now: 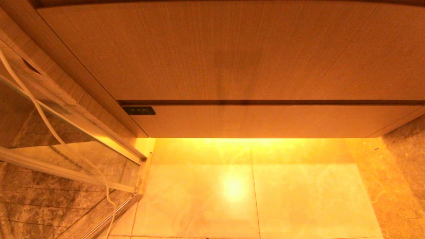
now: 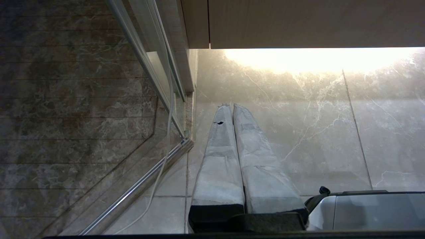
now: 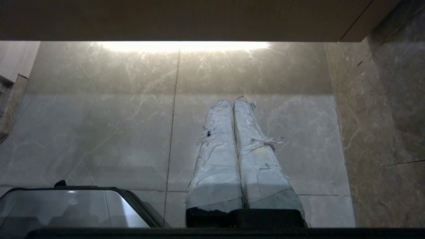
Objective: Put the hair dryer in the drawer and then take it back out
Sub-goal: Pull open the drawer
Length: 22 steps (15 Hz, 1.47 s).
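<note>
Evidently nothing of the task is under way yet. Neither arm shows in the head view; it takes in the wooden cabinet (image 1: pixel 232 49), with what looks like the drawer front (image 1: pixel 265 119) below a dark seam, and the lit tile floor (image 1: pixel 252 192) beneath. No handle is visible on that front, and it sits flush and closed.

Each wrist view shows its hand hanging over the floor tiles in front of the cabinet: the left hand (image 2: pixel 229 106) near the glass shower door (image 2: pixel 139 83), where a white cord (image 2: pixel 167 132) trails down, and the right hand (image 3: pixel 234 101) closer to the marble wall (image 3: pixel 382 116). Both have their taped fingers pressed together and hold nothing.

The hair dryer is in none of the views, so I cannot say where it lies. Judging by this, everything remains: finding and grasping the dryer, opening the drawer, putting it in, and taking it back out.
</note>
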### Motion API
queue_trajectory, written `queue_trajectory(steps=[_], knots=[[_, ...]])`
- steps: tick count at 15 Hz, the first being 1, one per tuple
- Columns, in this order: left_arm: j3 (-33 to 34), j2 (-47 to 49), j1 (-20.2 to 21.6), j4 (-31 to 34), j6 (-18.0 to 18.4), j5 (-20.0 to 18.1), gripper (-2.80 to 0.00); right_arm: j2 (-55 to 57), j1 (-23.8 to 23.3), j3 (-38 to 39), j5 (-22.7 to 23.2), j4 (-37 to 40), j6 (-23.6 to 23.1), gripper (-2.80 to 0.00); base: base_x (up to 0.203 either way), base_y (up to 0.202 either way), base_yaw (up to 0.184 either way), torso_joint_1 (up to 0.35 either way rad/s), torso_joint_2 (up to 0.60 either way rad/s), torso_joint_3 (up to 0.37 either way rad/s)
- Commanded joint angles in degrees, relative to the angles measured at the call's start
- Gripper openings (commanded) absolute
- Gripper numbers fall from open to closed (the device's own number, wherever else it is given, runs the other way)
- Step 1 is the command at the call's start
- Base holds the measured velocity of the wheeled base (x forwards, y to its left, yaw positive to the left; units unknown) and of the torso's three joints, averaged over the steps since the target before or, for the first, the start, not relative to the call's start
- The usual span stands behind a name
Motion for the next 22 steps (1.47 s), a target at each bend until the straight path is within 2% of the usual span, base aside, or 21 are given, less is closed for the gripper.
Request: queue_trajectory(steps=[1,5,7,9,12,13,16,20,22], knots=[[0.0,0.09,0.0,-0.02,-0.02,0.0,-2.8,-0.01,0.0,0.0,0.08,0.11,-0.4,-2.8,0.0,0.0,0.0,0.0,0.0,0.0],[0.0,0.0,0.0,-0.02,-0.02,-0.03,-2.8,-0.01,0.0,-0.04,0.17,-0.13,-1.15,-2.8,0.0,0.0,0.0,0.0,0.0,0.0],[0.0,0.09,0.0,-0.02,-0.02,0.04,-2.8,0.62,0.01,-4.41,0.55,0.55,-1.19,-2.8,0.0,0.0,0.0,0.0,0.0,0.0],[0.0,0.09,0.0,-0.02,-0.02,0.04,-2.8,5.22,-0.01,-15.32,0.91,4.56,-1.28,-2.8,0.0,0.0,0.0,0.0,0.0,0.0],[0.0,0.01,0.0,-0.02,-0.02,0.04,-2.8,23.6,0.05,-37.9,2.15,18.64,-1.64,-2.8,0.0,0.0,0.0,0.0,0.0,0.0],[0.0,0.04,0.0,-0.02,-0.02,0.04,-2.8,30.12,0.26,-43.27,3.53,22.63,-2.0,-2.8,0.0,0.0,0.0,0.0,0.0,0.0],[0.0,0.02,0.0,-0.02,-0.02,-0.05,-2.8,46.21,1.9,-55.49,11.52,29.86,-4.54,-2.8,0.0,0.0,0.0,0.0,0.0,0.0],[0.0,0.0,0.0,-0.02,-0.02,0.04,-2.8,66.02,6.64,-67.49,17.69,39.85,-7.47,-2.8,0.0,0.0,0.0,0.0,0.0,0.0],[0.0,0.09,0.0,-0.02,-0.02,-0.04,-2.8,73.55,8.03,-71.97,19.57,44.15,-10.94,-2.8,0.0,0.0,0.0,0.0,0.0,0.0]])
